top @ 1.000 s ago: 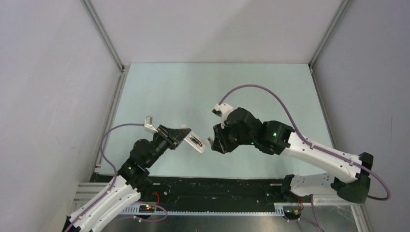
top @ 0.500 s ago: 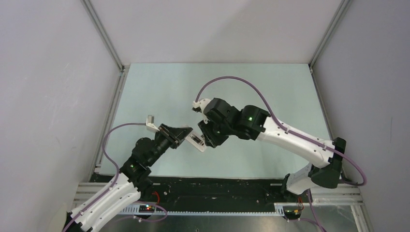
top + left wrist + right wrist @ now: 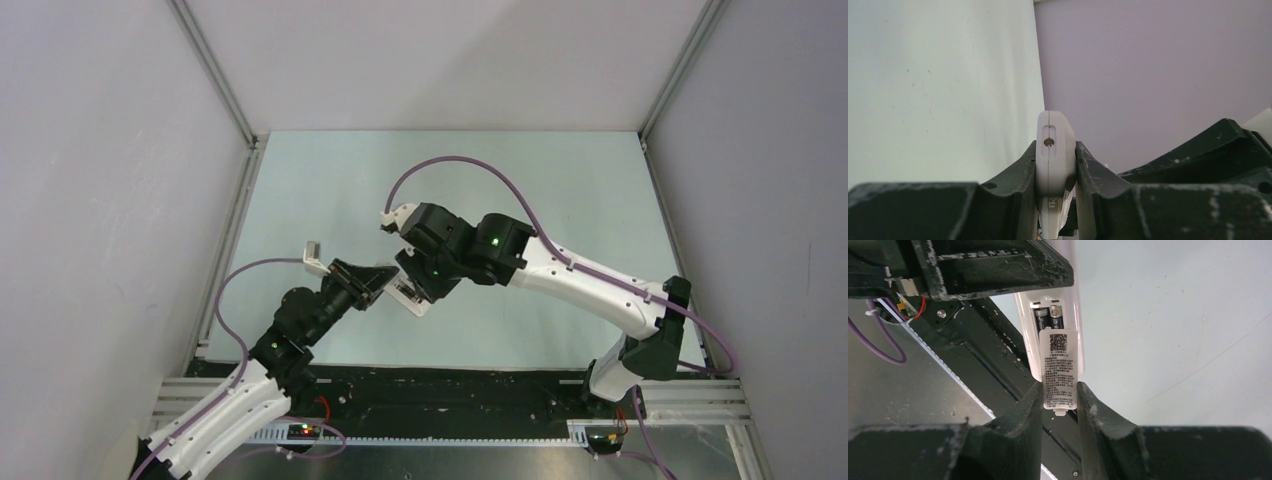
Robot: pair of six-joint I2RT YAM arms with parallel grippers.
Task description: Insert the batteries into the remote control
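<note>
My left gripper is shut on the white remote control and holds it above the table. In the left wrist view the remote control stands end-on between the left gripper's black fingers. In the right wrist view its open recess holds two dark batteries side by side. A small white cover plate with printed text lies over the lower part of that recess. My right gripper is shut on the plate's lower end. In the top view the right gripper meets the remote.
The pale green table is walled by grey panels on both sides and behind. A black rail runs along its near edge. A purple cable loops above the right arm.
The right arm has swung left from a small gap away until its gripper, with the cover plate, meets the remote. The left arm and the remote have hardly moved.
</note>
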